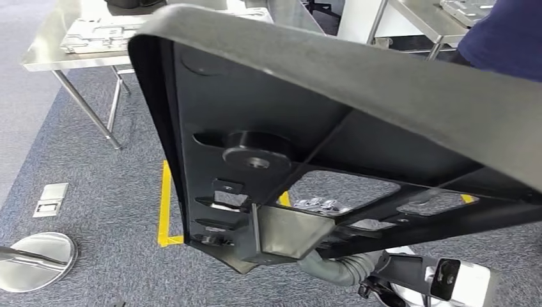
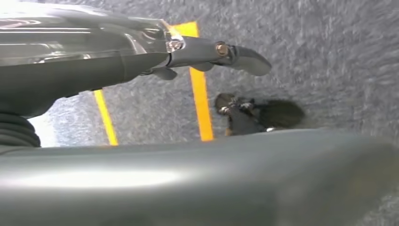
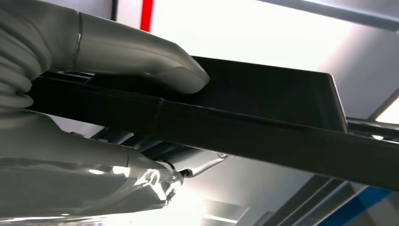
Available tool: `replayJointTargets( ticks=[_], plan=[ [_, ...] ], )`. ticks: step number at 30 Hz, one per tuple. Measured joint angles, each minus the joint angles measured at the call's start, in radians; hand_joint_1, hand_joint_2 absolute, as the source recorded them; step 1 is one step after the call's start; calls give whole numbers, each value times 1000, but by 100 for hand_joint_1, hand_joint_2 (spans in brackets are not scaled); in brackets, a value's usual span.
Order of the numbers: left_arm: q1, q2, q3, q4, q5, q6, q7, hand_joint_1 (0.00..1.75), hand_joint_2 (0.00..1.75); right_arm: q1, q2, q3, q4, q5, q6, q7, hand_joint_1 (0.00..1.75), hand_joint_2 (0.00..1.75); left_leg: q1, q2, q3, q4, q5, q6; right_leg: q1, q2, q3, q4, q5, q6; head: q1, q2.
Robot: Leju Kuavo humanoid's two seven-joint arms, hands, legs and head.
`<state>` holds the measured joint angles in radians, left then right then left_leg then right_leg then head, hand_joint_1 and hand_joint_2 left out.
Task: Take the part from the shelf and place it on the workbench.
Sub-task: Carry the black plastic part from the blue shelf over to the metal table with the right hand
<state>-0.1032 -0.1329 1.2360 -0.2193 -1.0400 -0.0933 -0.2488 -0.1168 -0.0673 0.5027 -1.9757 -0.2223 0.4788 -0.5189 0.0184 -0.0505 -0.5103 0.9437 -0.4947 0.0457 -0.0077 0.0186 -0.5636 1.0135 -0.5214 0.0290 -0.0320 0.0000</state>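
Close under the head camera hung the part, a big black sheet-metal panel with a turned-down rim, ribs, cut-outs and a round boss, tilted so its underside faced the lens and spread from 9 to 3 o'clock across the view. It was carried in the air above the grey carpet, well apart from the steel bench at 11 o'clock, where other flat parts lay.

The right hand gripped the panel's edge, the thumb pressed flat on one face and the darker fingers curled under the other. In the left wrist view, the left hand had a finger stretched out over the yellow floor tape, with a broad grey surface beside it; whether that hand held anything I could not tell.

By its look the panel would be stiff and fairly heavy, its painted skin smooth enough to slide in a pinch. Its width would give it leverage, so a hold on one edge would likely let it swing. The folded rim or a rib seemed the best purchase, ideally on two opposite sides. A person's blue sleeve showed at 2 o'clock.
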Motion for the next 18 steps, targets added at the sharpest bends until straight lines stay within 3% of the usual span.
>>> replayJointTargets(
  ticks=[3,4,5,6,8,9,11,13,14,16,18],
  plan=[
    [2,1,0,0,0,-1,-1,0,175,4,0,-4,-2,-1,0,-1,175,175,10,4,14,-15,2,-5,-9,-3,-89,174,-83,11,0,0],
    [3,1,0,0,0,-1,-1,0,175,7,0,-5,-2,-1,0,-1,175,175,14,4,16,-14,-2,-10,-14,-4,-115,218,-92,18,1,0],
    [5,1,0,0,0,-1,-1,0,175,9,0,-6,-2,-1,0,-1,175,175,19,4,19,-12,-6,-18,-19,-4,-122,226,-81,26,1,0],
    [6,1,0,0,0,-2,-1,0,175,11,0,-6,-2,-1,0,-1,175,175,27,4,23,-8,-13,-28,-25,-5,-108,192,-49,36,1,0],
    [6,2,0,0,-1,-1,-1,0,175,12,0,-7,-1,-1,0,-1,175,175,42,1,31,4,-33,-55,-37,-2,-46,63,22,56,11,0],
    [6,3,0,0,-1,-1,-2,0,175,13,0,-7,0,-1,0,-1,175,175,47,0,34,10,-42,-67,-38,2,-21,12,39,57,21,0],
    [5,4,0,0,-1,-1,-2,0,175,16,-1,-9,1,-1,-1,-1,175,175,53,-1,43,1,-46,-86,-31,10,2,-28,38,41,39,0],
    [3,0,0,0,-2,-1,-2,0,175,16,0,-12,0,-2,-3,0,175,175,60,1,56,-19,-42,-98,-25,9,15,-49,43,13,46,0],
    [2,0,0,0,-2,-1,-2,0,175,15,0,-12,-1,-2,-3,0,175,175,60,7,58,-19,-42,-101,-23,6,22,-59,45,4,47,0],
    [0,-1,0,0,-2,-1,-2,0,175,13,1,-12,-3,-2,-4,-1,175,175,56,20,60,-16,-33,-94,-22,0,34,-69,45,-3,47,0],
    [-1,-1,0,0,-2,-1,-2,0,175,13,1,-12,-4,-2,-4,0,175,175,52,25,63,-19,-32,-93,-17,-4,35,-59,36,1,48,0]
  ],
)
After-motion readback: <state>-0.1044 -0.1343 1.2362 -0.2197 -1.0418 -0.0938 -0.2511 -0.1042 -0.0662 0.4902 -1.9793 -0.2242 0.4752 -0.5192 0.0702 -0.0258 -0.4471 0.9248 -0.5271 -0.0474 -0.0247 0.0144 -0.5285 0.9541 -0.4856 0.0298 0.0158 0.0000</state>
